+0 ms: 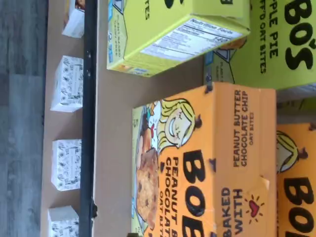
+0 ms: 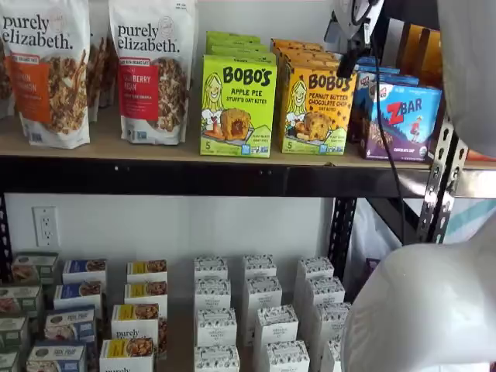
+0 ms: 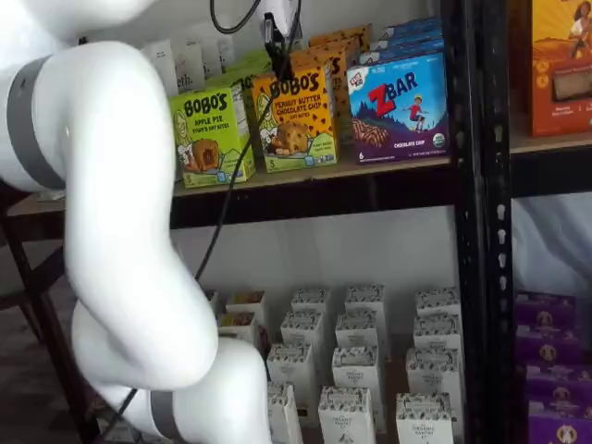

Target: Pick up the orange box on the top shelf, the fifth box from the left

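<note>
The orange box [image 2: 314, 112] reads "BOBO'S Peanut Butter Chocolate Chip" and stands upright at the front of the top shelf [image 2: 155, 151], with more orange boxes in a row behind it. It also shows in a shelf view [image 3: 296, 120] and fills the wrist view [image 1: 207, 163], lying sideways there. My gripper [image 2: 349, 63] hangs just above the box's top, close to its front edge. In a shelf view [image 3: 276, 55] its black fingers show side-on over the box's top corner. No gap or grip can be made out.
A lime-green Bobo's Apple Pie box [image 2: 236, 108] stands close on the left, a blue ZBar box [image 2: 403, 116] close on the right. Purely Elizabeth bags [image 2: 151, 70] are further left. Small white boxes [image 2: 263, 310] fill the lower level. A black upright [image 3: 476, 185] stands right of the ZBar box.
</note>
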You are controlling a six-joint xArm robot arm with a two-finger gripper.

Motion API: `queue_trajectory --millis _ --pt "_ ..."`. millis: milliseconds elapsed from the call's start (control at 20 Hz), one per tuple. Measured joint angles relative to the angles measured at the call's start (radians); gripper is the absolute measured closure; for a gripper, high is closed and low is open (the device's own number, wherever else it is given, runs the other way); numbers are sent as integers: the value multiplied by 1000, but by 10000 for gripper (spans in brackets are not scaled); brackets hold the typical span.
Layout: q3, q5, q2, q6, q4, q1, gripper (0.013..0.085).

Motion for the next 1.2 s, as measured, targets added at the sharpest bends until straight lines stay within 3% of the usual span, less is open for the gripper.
queue_trajectory --millis 800,1200 --pt "-96 31 100 5 -36 11 130" --pt "-215 150 196 9 -34 10 130"
